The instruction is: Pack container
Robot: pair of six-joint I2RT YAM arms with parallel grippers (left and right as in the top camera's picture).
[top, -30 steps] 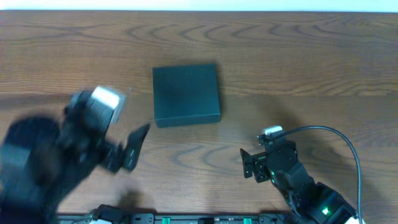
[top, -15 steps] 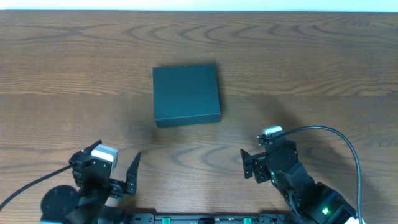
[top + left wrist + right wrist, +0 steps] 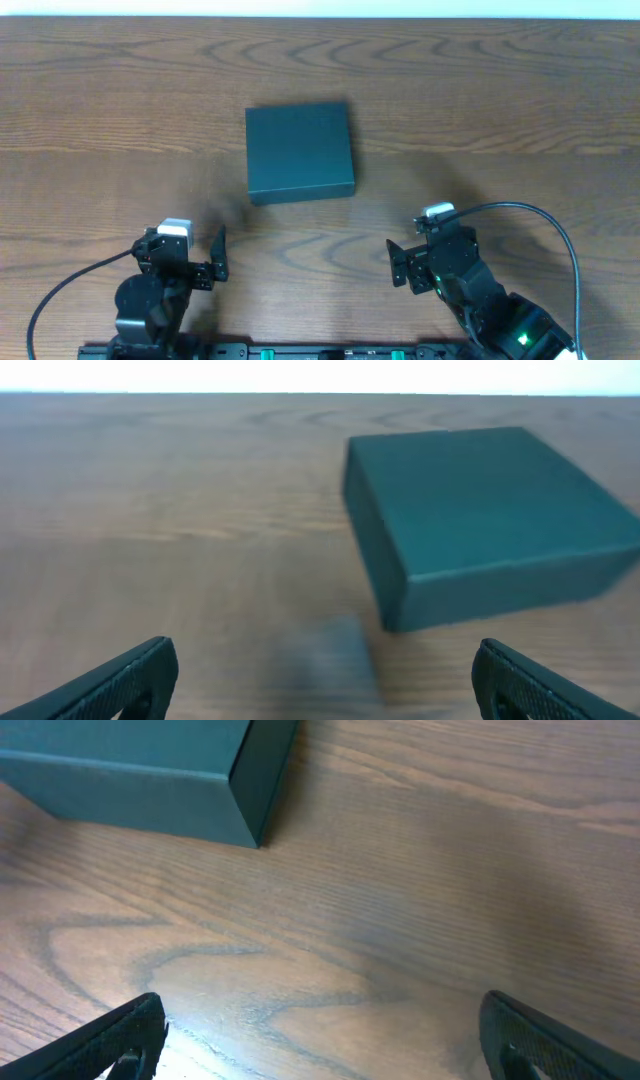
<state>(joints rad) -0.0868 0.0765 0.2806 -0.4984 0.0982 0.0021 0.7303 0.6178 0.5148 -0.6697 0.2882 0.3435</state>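
Wood-grain table [image 3: 520,90] | white strip [image 3: 320,7] beyond | container [image 3: 299,152] closed, mid-table

one container [image 3: 300,152]: a single dark teal box, just far of the table's middle. one table [image 3: 520,110], wood-grained.

two arms, both at the near edge: one left arm [image 3: 140,305] and one right arm [image 3: 490,298].

two grippers, the left gripper [image 3: 320,685] and the right gripper [image 3: 328,1040]. each has two fingers [image 3: 120,680], so four fingers in all.

two black cables: the left cable [image 3: 62,292] curves off at the near left and the right cable [image 3: 545,218] loops at the near right.

two small white blocks, one on each wrist: left white block [image 3: 174,228], right white block [image 3: 437,211].
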